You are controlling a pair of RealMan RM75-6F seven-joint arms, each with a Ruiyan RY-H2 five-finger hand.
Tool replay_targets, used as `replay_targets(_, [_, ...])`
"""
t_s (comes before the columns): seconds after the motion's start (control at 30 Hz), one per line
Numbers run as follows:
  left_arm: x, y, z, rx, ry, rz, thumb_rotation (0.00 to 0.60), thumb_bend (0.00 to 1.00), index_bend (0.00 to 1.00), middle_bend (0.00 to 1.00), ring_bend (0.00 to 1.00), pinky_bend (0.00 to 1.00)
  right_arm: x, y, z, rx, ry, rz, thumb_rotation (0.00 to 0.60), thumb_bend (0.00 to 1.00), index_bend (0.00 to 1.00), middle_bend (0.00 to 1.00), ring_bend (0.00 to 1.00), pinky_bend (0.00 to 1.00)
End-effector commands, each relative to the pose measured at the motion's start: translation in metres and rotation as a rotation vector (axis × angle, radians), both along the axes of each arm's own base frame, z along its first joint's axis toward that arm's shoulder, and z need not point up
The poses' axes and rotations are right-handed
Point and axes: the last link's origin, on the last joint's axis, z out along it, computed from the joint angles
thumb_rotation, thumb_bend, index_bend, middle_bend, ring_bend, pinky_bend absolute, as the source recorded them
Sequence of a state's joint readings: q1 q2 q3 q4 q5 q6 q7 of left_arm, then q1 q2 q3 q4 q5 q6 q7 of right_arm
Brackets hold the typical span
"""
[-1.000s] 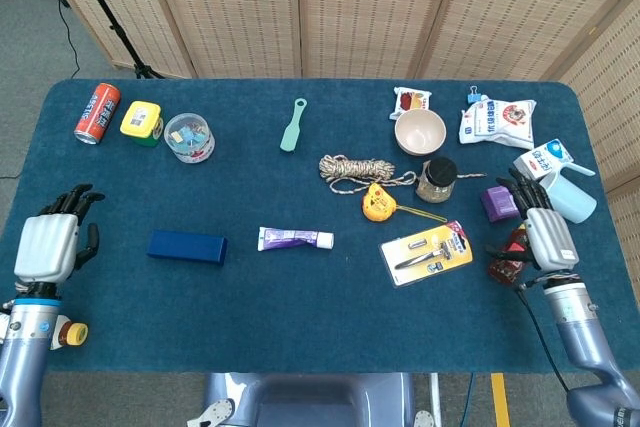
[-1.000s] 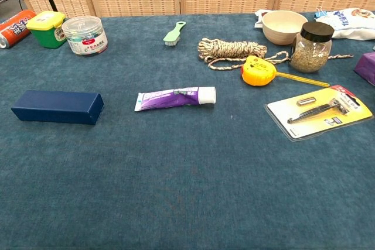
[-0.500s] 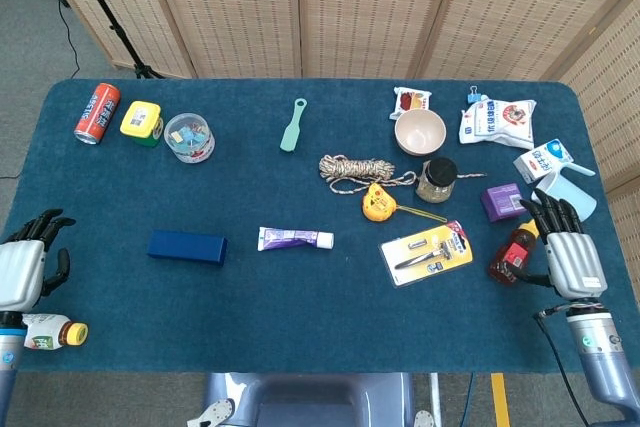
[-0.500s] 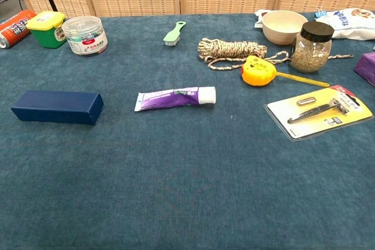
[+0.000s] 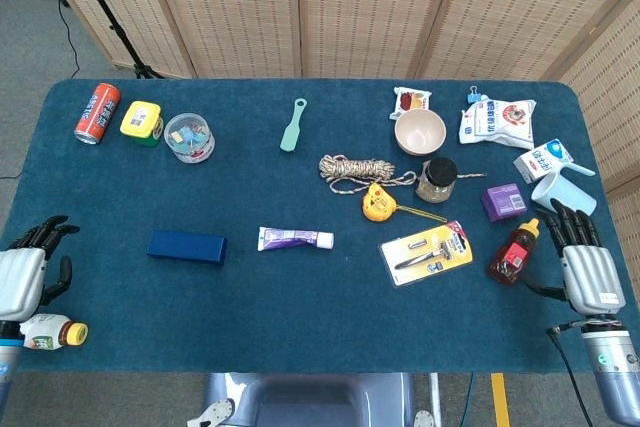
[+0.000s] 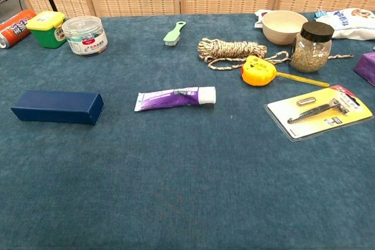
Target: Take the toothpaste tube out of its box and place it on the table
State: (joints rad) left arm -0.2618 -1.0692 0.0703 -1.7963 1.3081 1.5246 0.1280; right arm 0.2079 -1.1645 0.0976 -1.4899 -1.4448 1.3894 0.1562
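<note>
Woven tan screens stand behind a wide tabletop (image 5: pixel 300 327) with a dark blue cloth on it. Near the middle lies the toothpaste tube (image 5: pixel 295 239), purple and white, flat on the cloth with its white cap pointing to the robot's right. It is out of its box. The dark blue box (image 5: pixel 187 247) lies a little way off on the tube's other side, not touching it, and it looks closed. So the job looks done, or very close to done. The left hand (image 5: pixel 22 277) sits at the edge of the tabletop with its fingers apart and nothing in them. Just beside it is a small bottle with a yellow cap (image 5: pixel 52 331). The right hand (image 5: pixel 590 272) sits at the other edge, fingers apart too, holding nothing. Close to it lie a red sauce bottle (image 5: pixel 515 251) and a pale blue cup (image 5: pixel 563 193). What could go wrong now? If the right hand swings in without care, it may push the sauce bottle away, since that bottle is on its side and so near. The left hand could bump the small bottle and make it roll off the edge. The tube is flat and smooth, so a nudge could send it sliding toward the razor pack (image 5: pixel 428 253).
</note>
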Motion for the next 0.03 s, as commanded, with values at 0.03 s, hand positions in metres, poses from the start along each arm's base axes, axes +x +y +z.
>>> replay_targets(0.03, [-0.0007,-0.002,0.001,0.003,-0.004,0.01,0.6,0.6,0.28,0.2,0.24,0.36,-0.001,0.0013,0.0017,-0.009,-0.004,0.002,0.6,0.0,0.1,0.0,0.0,0.0])
